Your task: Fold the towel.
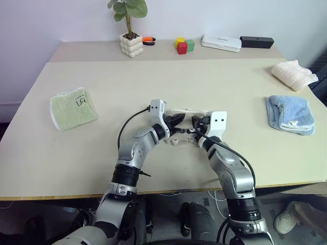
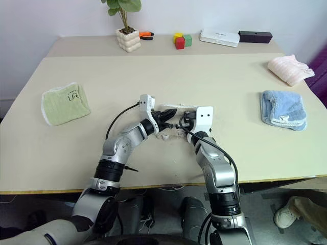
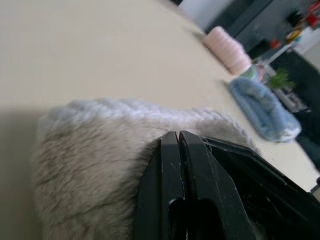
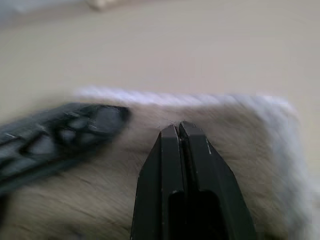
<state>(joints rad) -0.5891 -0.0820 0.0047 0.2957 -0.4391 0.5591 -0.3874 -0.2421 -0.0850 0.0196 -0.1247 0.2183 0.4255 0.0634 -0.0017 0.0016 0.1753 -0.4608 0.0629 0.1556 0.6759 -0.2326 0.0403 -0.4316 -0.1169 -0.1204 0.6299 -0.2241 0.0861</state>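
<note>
Left pincer, right pincer pressed together, tips on towel, table.

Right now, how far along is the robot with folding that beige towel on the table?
Done: the towel already lies as a small compact bundle on the table, so it looks folded at least once. In hand: both the left gripper and the right gripper are shut and pressed down against the towel. Whether either pinches cloth is unclear. Left: probably releasing and pulling the arms back.

Beige table: tan towel, green towel, blue towel, pink towel
</note>
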